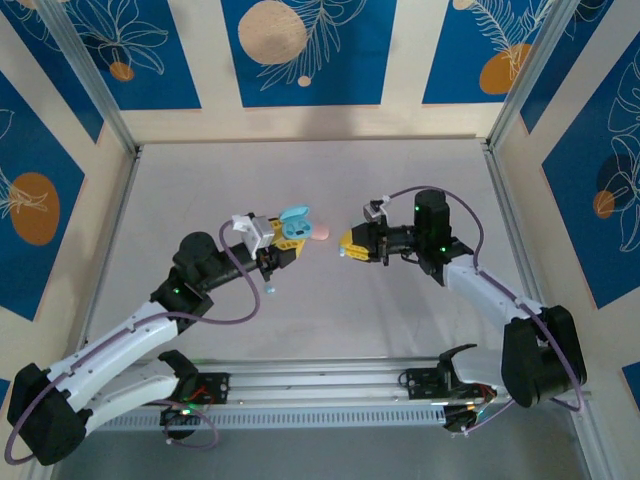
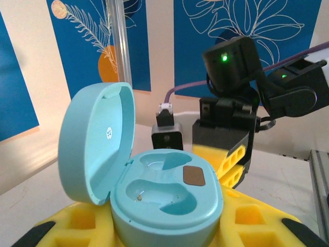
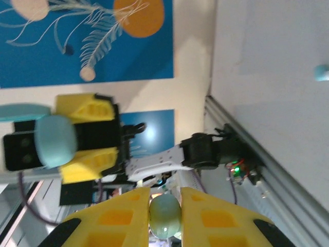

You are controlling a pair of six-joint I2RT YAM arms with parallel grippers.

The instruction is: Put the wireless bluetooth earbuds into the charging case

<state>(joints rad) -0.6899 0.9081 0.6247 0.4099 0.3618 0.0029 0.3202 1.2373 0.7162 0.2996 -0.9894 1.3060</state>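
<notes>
Mint earbud [image 3: 164,216] is pinched between the right gripper [image 1: 346,247] yellow fingers [image 3: 121,216], jaws closed on it, held up off the table [image 1: 400,180] and facing the charging case [image 2: 167,206]. Case is light blue, lid [image 2: 95,141] hinged open to its left, clamped between the left gripper [image 1: 288,238] fingers, jaws closed on the base. Both wells in the case are empty: just a small speck in the near well and a brown oval patch [image 2: 194,176] beside the far one. Only marking is a small round white print [image 2: 109,133] inside the lid, too small to read; no brand legible anywhere. From the right wrist the case underside [image 3: 54,141] shows as a smooth blue oval between the left fingers. The grippers face each other tip to tip, near but apart, over mid-table. A pink piece [image 1: 320,233] lies on the table between them, can't tell if bud or case. A small pale blue bit [image 1: 270,290] lies just below the left gripper.
</notes>
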